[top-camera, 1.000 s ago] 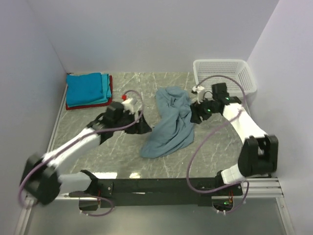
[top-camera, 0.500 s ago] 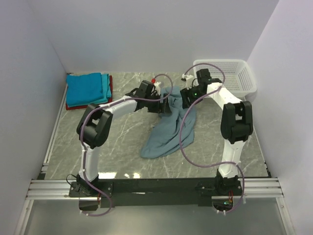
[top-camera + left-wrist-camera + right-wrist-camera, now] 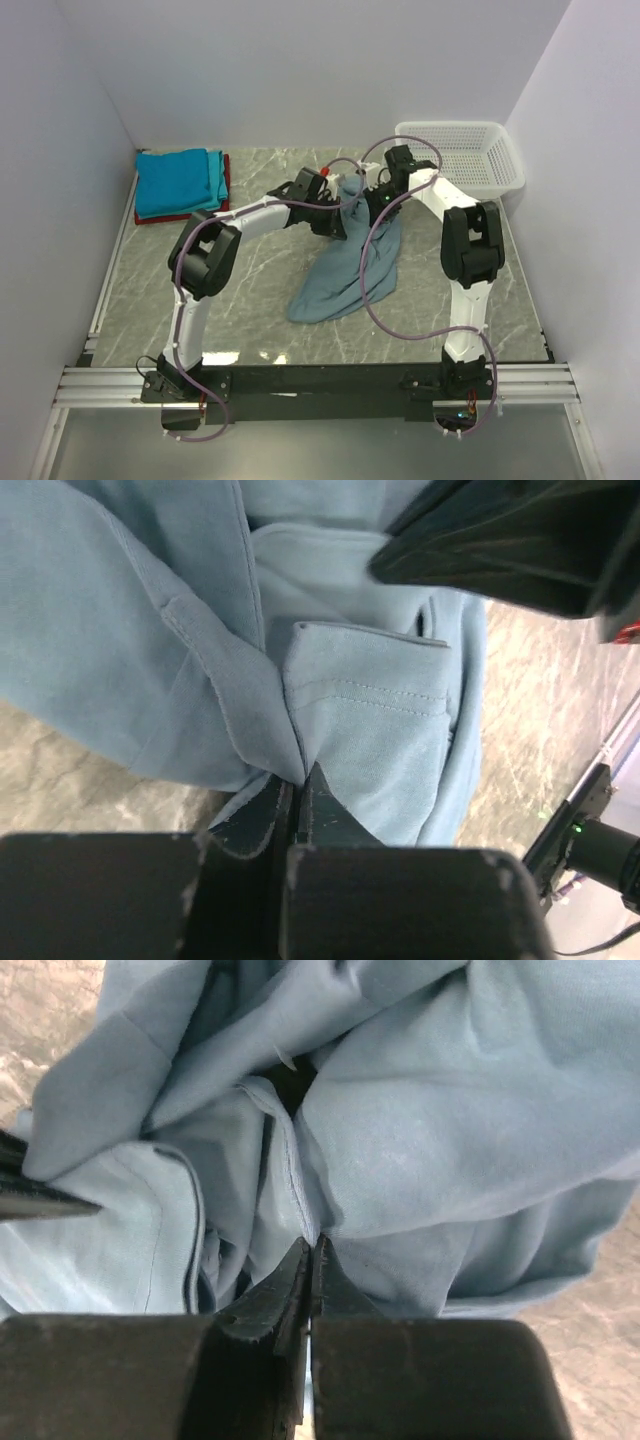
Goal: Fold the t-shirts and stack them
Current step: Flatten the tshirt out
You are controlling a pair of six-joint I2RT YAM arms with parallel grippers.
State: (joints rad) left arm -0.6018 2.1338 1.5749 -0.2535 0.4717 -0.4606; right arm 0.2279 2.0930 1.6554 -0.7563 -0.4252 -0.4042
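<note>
A crumpled grey-blue t-shirt point(image 3: 345, 270) lies mid-table, running from the far centre toward the near left. My left gripper point(image 3: 338, 222) is shut on a fold of its cloth at the shirt's far left edge; the pinched hem point(image 3: 300, 770) shows in the left wrist view. My right gripper point(image 3: 372, 203) is shut on a fold at the shirt's far right; the cloth point(image 3: 312, 1235) bunches between its tips. Both grippers sit close together over the shirt's far end. A stack of folded blue, teal and red t-shirts point(image 3: 178, 183) rests at the far left corner.
A white mesh basket point(image 3: 470, 152) stands at the far right corner, close behind the right arm. White walls close in the table on three sides. The marble tabletop point(image 3: 250, 290) shows to the left of the shirt and in front of it.
Both arms swung in from the sides to the shirt's far end, and both grippers went from open to shut on its cloth. The shirt's top end is now bunched between them.
</note>
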